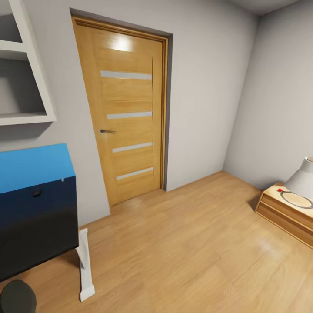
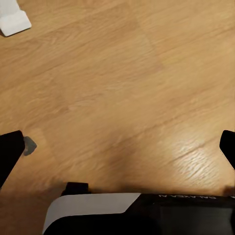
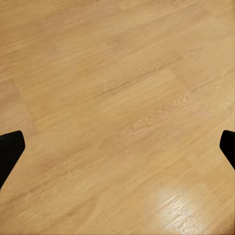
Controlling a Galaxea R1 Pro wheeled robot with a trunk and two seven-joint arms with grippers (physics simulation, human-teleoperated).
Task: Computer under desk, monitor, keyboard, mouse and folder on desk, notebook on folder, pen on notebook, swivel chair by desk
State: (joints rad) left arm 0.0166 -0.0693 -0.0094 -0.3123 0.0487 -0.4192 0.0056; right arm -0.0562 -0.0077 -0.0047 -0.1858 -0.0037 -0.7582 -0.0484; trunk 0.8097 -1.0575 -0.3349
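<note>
Head view: corner of the bedroom. Oak door [image 1: 128, 113], shut, upright, long axis vertical, four pale horizontal glass strips down its face, lever handle on its left edge. Pale-grey walls meet at a corner right of the door. Light wood floor [image 1: 187, 252], planks running diagonally away toward the far right corner.

At left, the counter [image 1: 37, 217]: dark front, glossy black, its long axis running in from the picture's left edge. Its white leg [image 1: 85, 265] stands upright on the floor at the near right end, foot flat on the planks. A bright-blue panel [image 1: 34, 167] sits above the dark front; cannot tell whether it is on the wall or part of the unit. White open shelving [image 1: 26, 74] on the wall above it.

Far right, a low light-wood unit [image 1: 284, 213] against the wall, with a pale cone-shaped thing [image 1: 303, 178] and a ring-shaped item on top. A dark rounded shape at the lower left corner; cannot identify.

Left wrist view: left end effector [image 2: 117, 147] spread wide, black fingertips [image 2: 10, 149] at opposite edges, bare floor between. The white foot [image 2: 14, 22] of the counter's leg shows at one corner; robot's own white-and-black body at the near edge.

Right wrist view: right end effector [image 3: 117, 147] likewise spread wide, nothing held, plain planks with a light glare.
</note>
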